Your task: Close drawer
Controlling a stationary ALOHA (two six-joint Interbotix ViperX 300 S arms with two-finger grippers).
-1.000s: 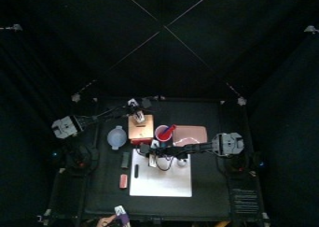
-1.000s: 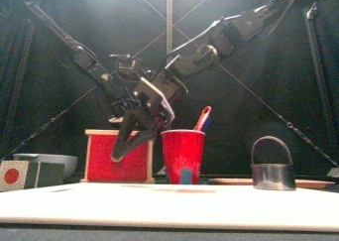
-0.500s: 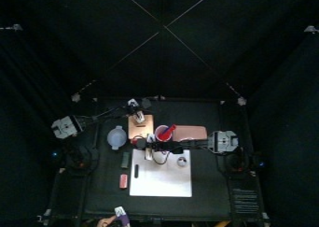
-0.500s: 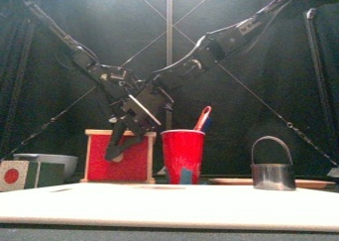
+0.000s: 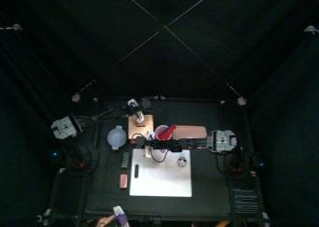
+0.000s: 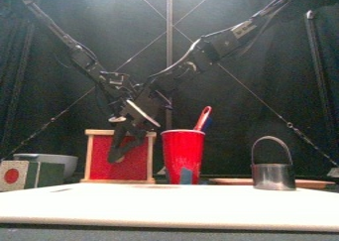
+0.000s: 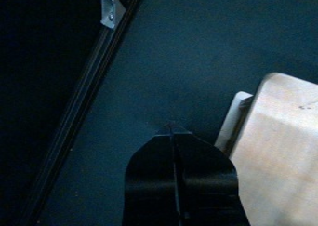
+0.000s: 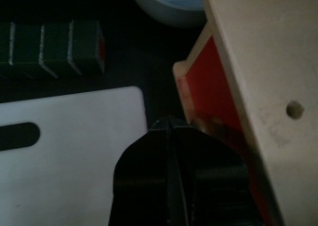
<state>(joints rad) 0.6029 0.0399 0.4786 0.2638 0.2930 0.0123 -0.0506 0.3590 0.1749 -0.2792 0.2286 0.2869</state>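
Note:
The small light-wood box unit stands left of centre on the table. Its drawer shows as a red-orange panel in a tan frame. My right gripper is shut, and its tip hangs in front of the drawer. From the front, the right gripper hangs across the drawer's face. My left gripper is also shut and empty, hovering beside the box at its far end.
A red cup with a stick in it stands just right of the box. A white sheet lies in front, with a white bowl to the left. A metal cup with a handle stands at the right, and a dark block lies near the sheet.
My right gripper has moved a little closer to the drawer's face. The left arm has stayed where it was.

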